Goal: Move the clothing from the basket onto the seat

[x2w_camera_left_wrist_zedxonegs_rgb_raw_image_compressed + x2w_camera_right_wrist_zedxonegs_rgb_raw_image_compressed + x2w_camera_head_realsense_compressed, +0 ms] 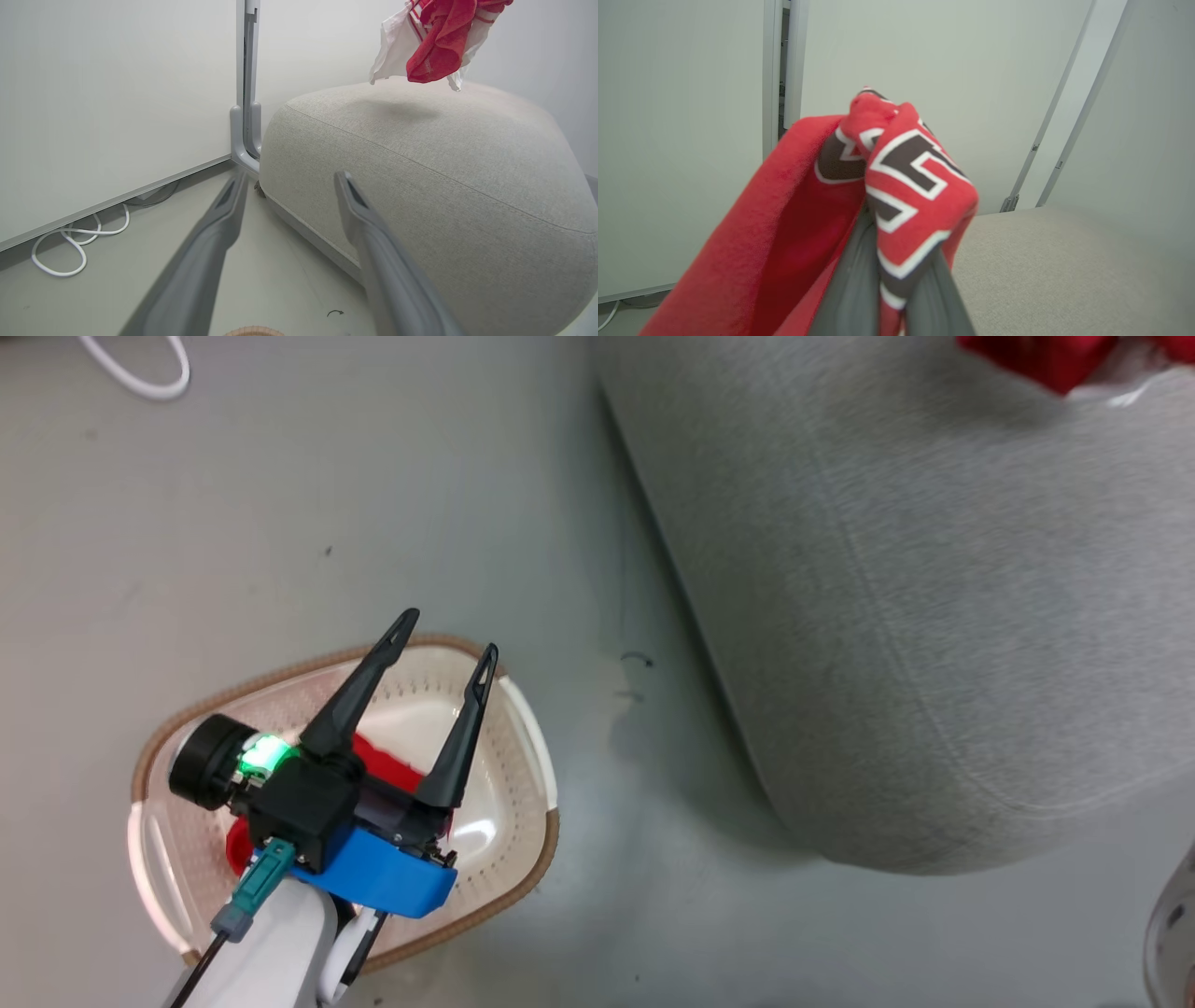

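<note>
Lettered garment (pixel 915 186): pinched in right gripper (pixel 892 294), fingers pressed together on the cloth; hangs above seat (pixel 1064 261).
Second red garment (pixel 390 762): lies in basket (pixel 537 845), near seat.
Left gripper (pixel 450 632): spread wide, empty, over basket.

The grey floor (pixel 327 504) carries the basket (pixel 509 784), the seat (pixel 934 616) — and a looped white cable (pixel 149 394).

The floor (pixel 280 523) is smooth and pale grey, with a small dark curl (pixel 638 660) on it near the seat (pixel 887 616), a large light-grey upholstered cushion. White wall panels (pixel 117 93) meet at a grey metal upright (pixel 246 70). A white cable (pixel 60 275) lies looped on the floor along the wall's base. Lighting is even and diffuse.
</note>
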Robot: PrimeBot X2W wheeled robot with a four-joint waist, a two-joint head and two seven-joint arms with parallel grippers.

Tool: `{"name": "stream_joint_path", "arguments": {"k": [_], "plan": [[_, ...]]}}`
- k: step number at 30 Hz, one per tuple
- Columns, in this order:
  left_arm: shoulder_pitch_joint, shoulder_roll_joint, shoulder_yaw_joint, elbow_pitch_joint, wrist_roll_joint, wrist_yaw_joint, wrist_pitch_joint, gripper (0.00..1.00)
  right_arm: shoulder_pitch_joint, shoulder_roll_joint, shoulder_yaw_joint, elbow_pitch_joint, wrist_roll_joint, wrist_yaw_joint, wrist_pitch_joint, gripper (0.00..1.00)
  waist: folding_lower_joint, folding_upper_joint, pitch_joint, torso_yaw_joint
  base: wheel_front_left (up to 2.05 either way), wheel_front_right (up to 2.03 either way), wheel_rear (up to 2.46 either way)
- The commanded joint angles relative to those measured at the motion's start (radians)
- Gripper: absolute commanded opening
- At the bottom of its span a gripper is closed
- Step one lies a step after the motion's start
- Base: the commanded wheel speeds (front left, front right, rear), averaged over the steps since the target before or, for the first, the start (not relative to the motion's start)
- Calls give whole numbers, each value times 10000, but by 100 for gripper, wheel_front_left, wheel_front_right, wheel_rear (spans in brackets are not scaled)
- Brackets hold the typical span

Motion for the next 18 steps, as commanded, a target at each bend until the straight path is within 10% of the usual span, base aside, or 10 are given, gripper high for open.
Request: {"name": "stream_joint_path", "arguments": {"k": [1, 12, 15, 18], "plan": [[-212, 98, 21, -149, 74, -62, -22, 100, -334, -109, -163, 129, -178, 5, -29, 0, -3, 0, 1046, 694, 0, 0, 0], [-286, 280, 105, -874, 168, 180, -31, 100, -721, -905, -1999, 2129, -1262, 3, -123, 0, -3, 0, 2006, 1177, 0, 0, 0], [-274, 263, 108, -829, 120, 179, -37, 100, -589, -722, -2277, 2724, -1439, 3, -143, 85, -3, 0, 1981, 1221, 0, 0, 0], [-195, 193, 13, -690, 94, 169, -40, 100, -561, -714, -2430, 3204, -1579, 3, -198, 100, -3, 0, 1876, 1215, 0, 0, 0]]}}
